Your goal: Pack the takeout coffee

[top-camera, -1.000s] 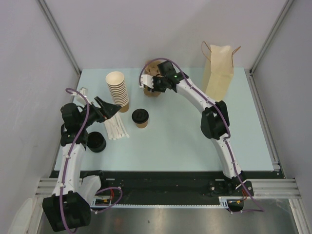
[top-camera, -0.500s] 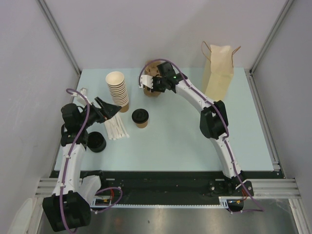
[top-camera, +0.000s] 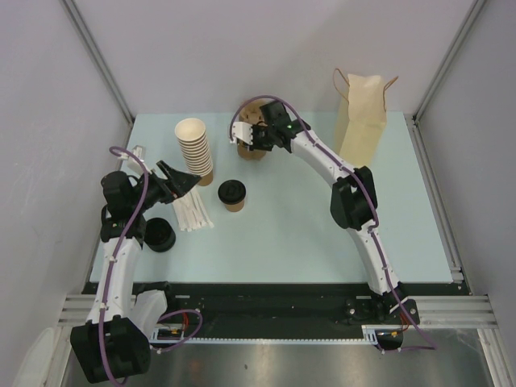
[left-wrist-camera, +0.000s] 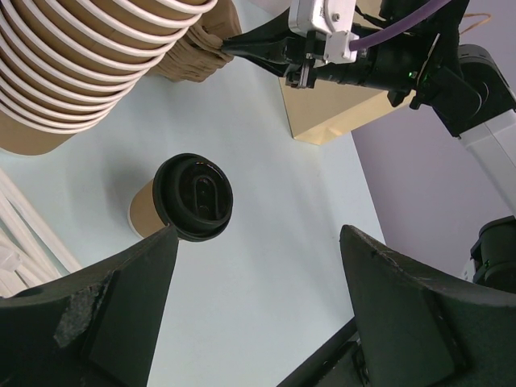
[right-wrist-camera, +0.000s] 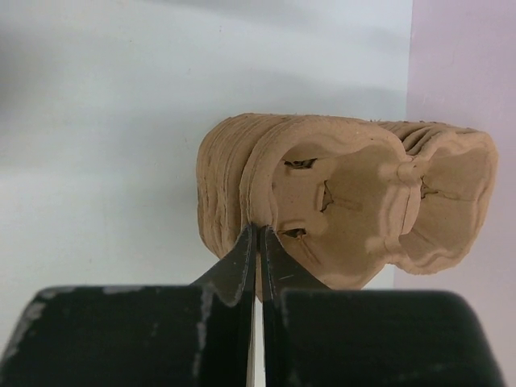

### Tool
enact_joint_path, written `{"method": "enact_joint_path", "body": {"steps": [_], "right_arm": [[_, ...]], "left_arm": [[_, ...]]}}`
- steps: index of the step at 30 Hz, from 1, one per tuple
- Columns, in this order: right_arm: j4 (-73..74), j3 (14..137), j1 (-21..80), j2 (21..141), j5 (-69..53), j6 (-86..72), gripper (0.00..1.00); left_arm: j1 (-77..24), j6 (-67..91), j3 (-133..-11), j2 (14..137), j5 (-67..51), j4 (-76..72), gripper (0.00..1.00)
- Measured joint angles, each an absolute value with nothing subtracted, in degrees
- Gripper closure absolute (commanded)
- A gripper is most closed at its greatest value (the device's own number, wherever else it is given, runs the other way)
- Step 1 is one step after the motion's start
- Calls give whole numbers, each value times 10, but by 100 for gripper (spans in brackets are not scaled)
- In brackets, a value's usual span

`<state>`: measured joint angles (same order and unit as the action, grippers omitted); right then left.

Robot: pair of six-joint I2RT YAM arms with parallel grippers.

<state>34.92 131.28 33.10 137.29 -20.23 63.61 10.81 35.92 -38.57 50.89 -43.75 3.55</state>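
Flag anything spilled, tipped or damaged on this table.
Nothing stands out: the takeout coffee stands upright with its lid on, the paper bag is upright, and no spill shows on the table.

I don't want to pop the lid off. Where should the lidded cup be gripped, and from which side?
Grip the cup by its brown wall just under the lid, level, from the left arm's side, where the open left end effector faces it. It stands upright and round, and its lid overhangs. The cup stack crowds only its far-left side.
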Motion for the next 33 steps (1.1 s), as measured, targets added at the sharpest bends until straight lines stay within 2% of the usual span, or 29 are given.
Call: {"method": "enact_joint_path", "body": {"steps": [20,33], "right_arm": [[345,1321,312,1373,-254,610,100],[258,1301,288,1354,-310,523,100]], "left_arm": [[108,340,-386,503,-440,35,13],[108,319,-387,498,-439,36,13]]}}
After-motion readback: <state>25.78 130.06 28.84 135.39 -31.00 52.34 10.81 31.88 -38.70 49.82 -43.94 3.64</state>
